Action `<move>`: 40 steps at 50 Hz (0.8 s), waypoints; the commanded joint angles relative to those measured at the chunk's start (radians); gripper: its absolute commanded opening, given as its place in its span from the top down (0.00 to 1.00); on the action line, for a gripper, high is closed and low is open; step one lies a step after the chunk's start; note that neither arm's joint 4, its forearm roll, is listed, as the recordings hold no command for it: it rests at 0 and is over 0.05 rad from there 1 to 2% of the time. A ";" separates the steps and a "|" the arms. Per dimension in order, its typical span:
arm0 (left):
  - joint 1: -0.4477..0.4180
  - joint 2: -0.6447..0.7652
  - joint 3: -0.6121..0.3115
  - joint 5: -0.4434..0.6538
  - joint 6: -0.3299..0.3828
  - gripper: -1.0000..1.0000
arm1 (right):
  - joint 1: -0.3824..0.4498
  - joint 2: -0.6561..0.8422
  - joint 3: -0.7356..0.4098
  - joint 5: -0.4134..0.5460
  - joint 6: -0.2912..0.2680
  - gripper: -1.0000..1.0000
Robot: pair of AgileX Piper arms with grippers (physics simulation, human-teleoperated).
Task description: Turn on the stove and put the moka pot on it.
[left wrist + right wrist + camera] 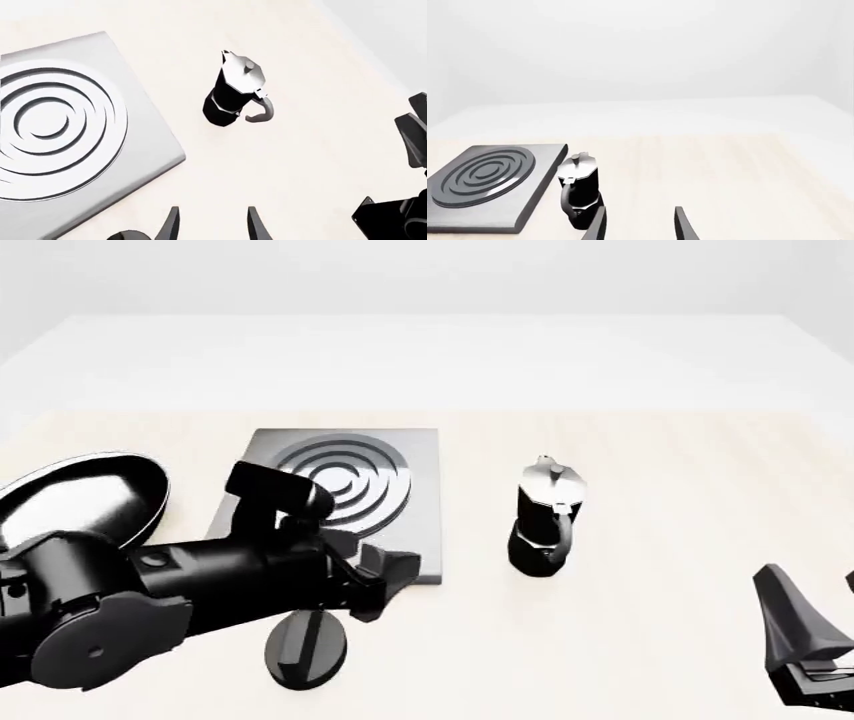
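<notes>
Tabletop scene: left gripper (387, 580), fingers spread and empty, is hovering above knob (304, 645), needing descent centered on ridge; right gripper (814, 625) is idling open-fingered.

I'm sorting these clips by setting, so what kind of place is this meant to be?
Most likely a simulated kitchen tabletop, bare and plainly rendered. A flat grey stove with raised rings, a black moka pot standing beside it, and a shiny black frying pan all sit on a pale wooden table.
</notes>
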 commanded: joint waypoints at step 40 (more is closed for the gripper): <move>0.020 0.200 0.129 -0.158 -0.283 0.00 | -0.001 0.003 0.000 0.007 0.003 0.00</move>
